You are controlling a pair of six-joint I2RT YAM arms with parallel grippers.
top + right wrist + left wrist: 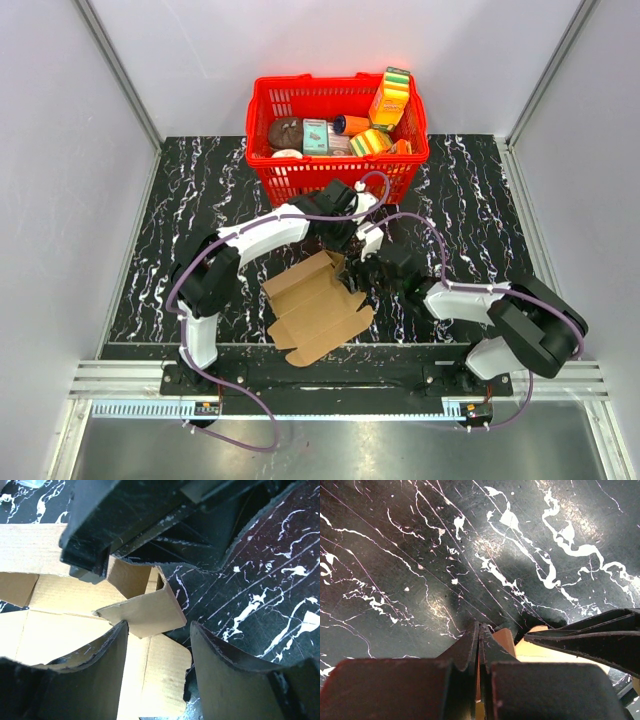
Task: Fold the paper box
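The paper box [315, 308] is a brown cardboard sheet, partly raised, lying on the black marble table [200, 200] between the two arms. My left gripper [481, 627] is shut on nothing, just above the sheet's far right corner [345, 250]. My right gripper [159, 627] stands open just right of the sheet [362, 272]. A bent flap [145, 611] lies between its fingers, its edge close against the left finger [107, 660]. The left gripper's dark body [135, 515] fills the top of the right wrist view.
A red plastic basket [262, 105] with several colourful packages stands at the back of the table, just behind the left wrist. White walls close in both sides. A metal rail [330, 385] runs along the near edge.
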